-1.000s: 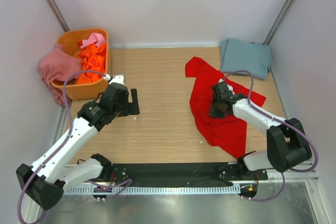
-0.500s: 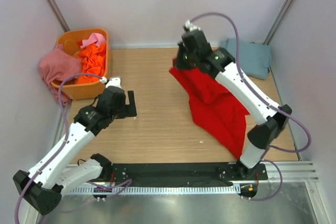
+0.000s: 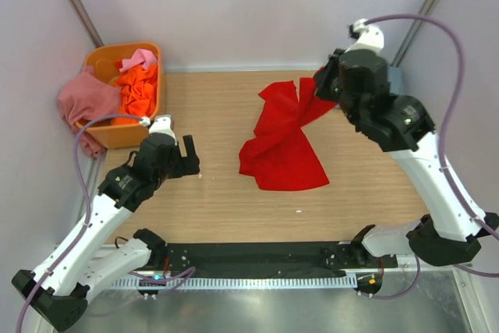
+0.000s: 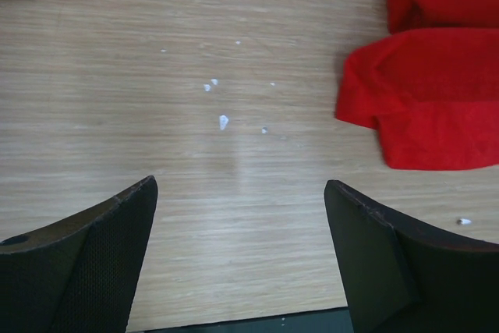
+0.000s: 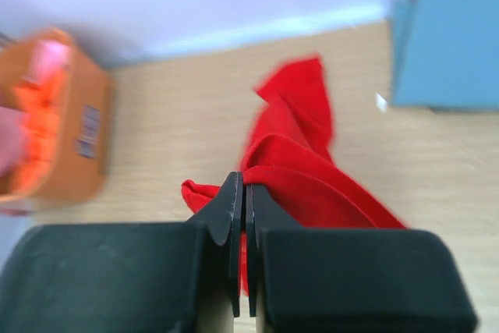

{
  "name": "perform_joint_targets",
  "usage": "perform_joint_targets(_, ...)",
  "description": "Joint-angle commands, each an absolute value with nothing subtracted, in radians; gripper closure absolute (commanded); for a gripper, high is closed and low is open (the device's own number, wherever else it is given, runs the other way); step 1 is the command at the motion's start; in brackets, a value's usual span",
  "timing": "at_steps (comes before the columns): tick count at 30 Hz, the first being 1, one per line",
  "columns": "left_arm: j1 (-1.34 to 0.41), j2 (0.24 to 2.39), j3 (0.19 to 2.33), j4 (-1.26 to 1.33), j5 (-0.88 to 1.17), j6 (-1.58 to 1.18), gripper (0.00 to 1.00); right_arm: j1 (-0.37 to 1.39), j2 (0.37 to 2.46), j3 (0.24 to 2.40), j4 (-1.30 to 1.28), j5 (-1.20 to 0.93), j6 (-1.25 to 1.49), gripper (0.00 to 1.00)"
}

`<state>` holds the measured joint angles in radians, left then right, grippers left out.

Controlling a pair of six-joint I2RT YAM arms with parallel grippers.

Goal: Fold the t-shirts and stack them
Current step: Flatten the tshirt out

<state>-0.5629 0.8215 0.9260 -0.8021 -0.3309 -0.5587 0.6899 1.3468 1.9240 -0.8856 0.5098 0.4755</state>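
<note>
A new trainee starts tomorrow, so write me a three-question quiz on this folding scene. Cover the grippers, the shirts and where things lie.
1. Fill the gap: the left gripper hangs ___ over the table.
2. The right gripper is shut on: A the red t-shirt; B the grey-blue t-shirt; C nothing.
3. True or false: the grey-blue t-shirt lies on the table, outside the orange tub.
Key: 1 open; 2 A; 3 true.
</note>
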Motion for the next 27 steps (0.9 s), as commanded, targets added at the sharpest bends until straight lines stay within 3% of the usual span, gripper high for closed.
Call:
perform_joint_targets(1, -0.571, 0.883, 0.916, -0.706, -0.175, -0.554, 0.13, 0.687, 1.368, 1.731, -0.919, 0.663, 0.503, 0.99)
perform_joint_targets(8, -0.727, 1.145, 0.890, -0.491, -0.195, -0.684, 0.22, 0.673, 1.338, 1.643, -0.885, 0.629, 0.492, 0.99)
perform_joint_targets(12, -0.796, 1.317, 0.899, -0.310, -0.182, -0.697, 0.41, 0.626, 1.333, 1.661, -0.887, 0.624, 0.454, 0.99)
perform_joint_targets(19, -0.905, 1.594, 1.028, -0.288, -0.313, -0.597, 0.36, 0.483, 1.341, 1.701, -0.858, 0.486, 0.407, 0.99)
perform_joint_targets(27, -0.914, 1.712, 1.069, -0.290, -0.425, -0.554, 0.34, 0.417, 1.391, 1.802, -0.867, 0.420, 0.365, 0.99)
